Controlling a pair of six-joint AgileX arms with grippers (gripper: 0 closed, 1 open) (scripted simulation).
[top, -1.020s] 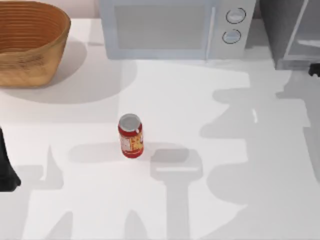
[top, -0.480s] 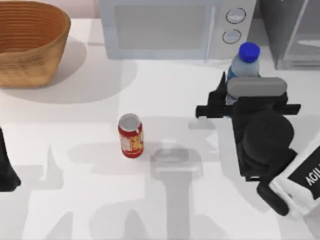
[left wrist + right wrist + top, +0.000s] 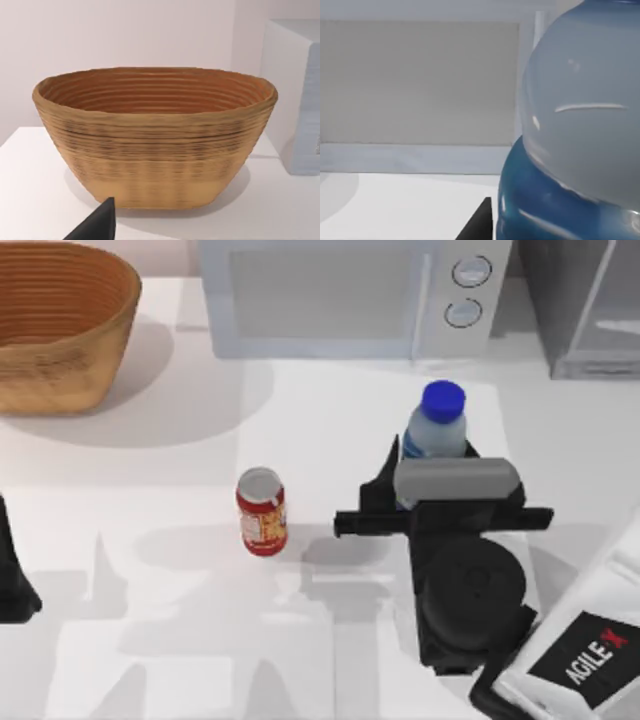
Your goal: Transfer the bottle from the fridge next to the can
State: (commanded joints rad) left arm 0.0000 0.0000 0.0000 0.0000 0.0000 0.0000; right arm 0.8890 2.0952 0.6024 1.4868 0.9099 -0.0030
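Overall light: bright and even in all three views, no dark corners.
Table [image 3: 150,660]: white, close to washed out.
Shadow of the basket [image 3: 60,325]: broad and soft, spreading to the right and toward the near edge.
Shadow of the can [image 3: 262,512]: a pale grey band trailing to its left.
Shadow of the right arm [image 3: 570,665]: several faint overlapping shapes on the table, as from more than one lamp.
Glare: small white streaks on the bottle [image 3: 580,130] in the right wrist view.
Focus: that close bottle has soft outlines; basket ribs in the left wrist view look smeared.
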